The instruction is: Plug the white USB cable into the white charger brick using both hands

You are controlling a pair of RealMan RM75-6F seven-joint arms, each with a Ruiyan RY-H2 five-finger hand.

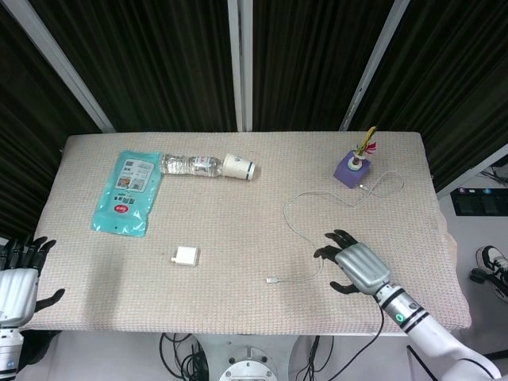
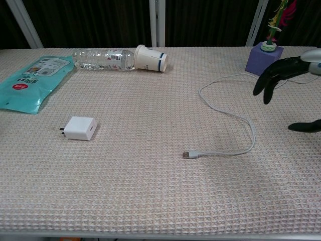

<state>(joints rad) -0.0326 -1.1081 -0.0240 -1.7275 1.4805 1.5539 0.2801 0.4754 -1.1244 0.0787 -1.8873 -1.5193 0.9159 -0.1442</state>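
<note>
The right hand (image 1: 355, 267) hovers over the table (image 1: 238, 309) just beside the near loop of the white cable (image 1: 302, 230), fingers spread and holding nothing; that placement looks like an approach toward the cable's plug end (image 2: 188, 154), which lies bare on the cloth a little nearer the charger than the hand. The left hand (image 1: 17, 278) hangs off the table's near corner, well apart from the charger (image 1: 186, 255), fingers apart and empty; it shows in the head view only. My guess is that it waits there so the charger stays clear to reach.

The charger lies flat, its prongs pointing away from the cable, so its socket probably faces the cable's plug, a handy layout for bringing the two together. The cable runs from that plug in a curve back toward the purple block (image 1: 350, 169), where its far end lies touching or just beside the block; I cannot tell which.

Counted: one charger, one cable, one purple block with a colourful sprig stuck in it, one clear bottle (image 1: 190, 165) lying on its side, one paper cup (image 1: 239, 167) tipped over with its mouth against the bottle's end, and one teal packet (image 1: 127, 191) lying flat beyond the charger. Two hands, neither gripping anything yet.
</note>
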